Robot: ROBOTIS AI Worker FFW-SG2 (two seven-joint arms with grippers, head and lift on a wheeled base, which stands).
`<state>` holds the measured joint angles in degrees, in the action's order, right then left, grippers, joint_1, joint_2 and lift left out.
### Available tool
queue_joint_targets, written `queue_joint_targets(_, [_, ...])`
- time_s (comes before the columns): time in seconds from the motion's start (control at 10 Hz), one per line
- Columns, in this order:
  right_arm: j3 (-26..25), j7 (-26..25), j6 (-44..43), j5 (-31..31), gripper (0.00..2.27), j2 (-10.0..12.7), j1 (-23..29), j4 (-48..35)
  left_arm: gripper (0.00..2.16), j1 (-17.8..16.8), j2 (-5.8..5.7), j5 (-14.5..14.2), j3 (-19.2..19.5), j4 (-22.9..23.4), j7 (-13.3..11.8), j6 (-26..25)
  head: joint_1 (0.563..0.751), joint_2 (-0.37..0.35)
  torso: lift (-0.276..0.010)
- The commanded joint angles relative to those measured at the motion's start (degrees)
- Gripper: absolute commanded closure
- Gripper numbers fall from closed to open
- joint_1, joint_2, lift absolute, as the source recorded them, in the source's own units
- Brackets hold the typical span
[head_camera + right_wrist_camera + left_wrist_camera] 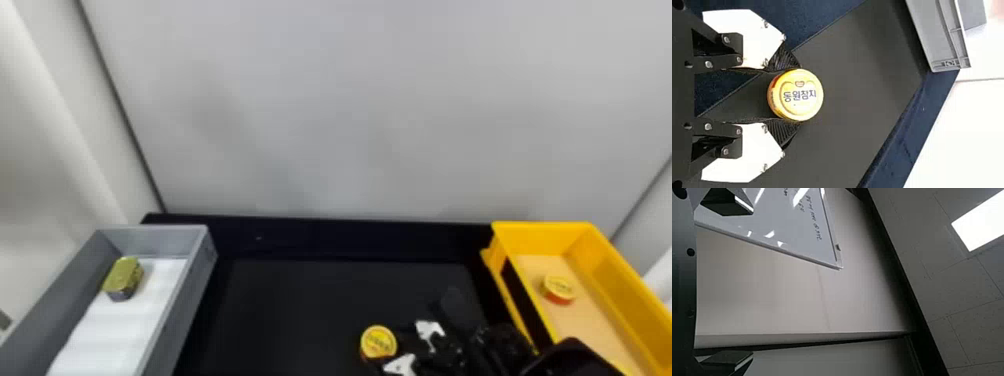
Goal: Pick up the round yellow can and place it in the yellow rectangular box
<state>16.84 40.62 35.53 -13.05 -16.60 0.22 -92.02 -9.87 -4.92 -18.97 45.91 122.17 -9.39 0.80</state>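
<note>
In the head view my right gripper (392, 346) is low and right of centre, over the black table, with the round yellow can (378, 343) at its fingertips. The right wrist view has the right gripper (794, 95) shut on that can (801, 95), one dark ribbed pad against each side, the yellow lid facing the camera. I cannot tell whether the can touches the table. The yellow rectangular box (505, 272) stands farther right, another round yellow can (559, 289) inside it. My left gripper (752, 282) is open in its wrist view, facing a wall and whiteboard, holding nothing.
On the left a grey box (192, 280) lined with white holds a greenish-gold rectangular can (123, 278). The black table (300, 300) has a raised rear edge (325, 237), with a pale wall (325, 115) behind it. The right arm passes close to the yellow box's near left side.
</note>
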Motion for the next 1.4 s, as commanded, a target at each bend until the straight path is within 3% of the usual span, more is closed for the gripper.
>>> queue_joint_targets(0.0, [-0.49,0.09,0.17,0.03,0.75,-0.28,0.66,-1.49,0.01,-0.06,0.0,-0.02,0.08,0.0,0.08,-0.1,0.629,0.012,-0.055])
queue_joint_targets(0.3, [-0.84,0.62,0.87,0.03,0.78,-0.36,1.37,-3.42,0.01,-0.06,0.0,0.07,0.08,0.0,0.08,-0.36,0.629,0.012,-0.055])
queue_joint_targets(0.7, [-3.83,0.27,4.21,-1.73,0.78,-0.36,1.45,-13.44,0.01,-0.06,0.0,0.51,0.17,0.0,0.16,-0.8,0.629,0.012,-0.055])
queue_joint_targets(1.0, [-7.61,-2.02,5.8,-2.61,0.78,-0.19,-1.01,-23.11,0.01,-0.15,-0.09,1.12,0.26,0.09,0.34,-1.33,0.629,0.012,-0.055])
queue_joint_targets(1.3, [-9.54,-5.62,5.62,-3.75,0.78,0.25,-3.73,-27.42,0.01,-0.15,-0.18,1.56,0.26,0.27,0.34,-1.94,0.629,0.012,-0.055])
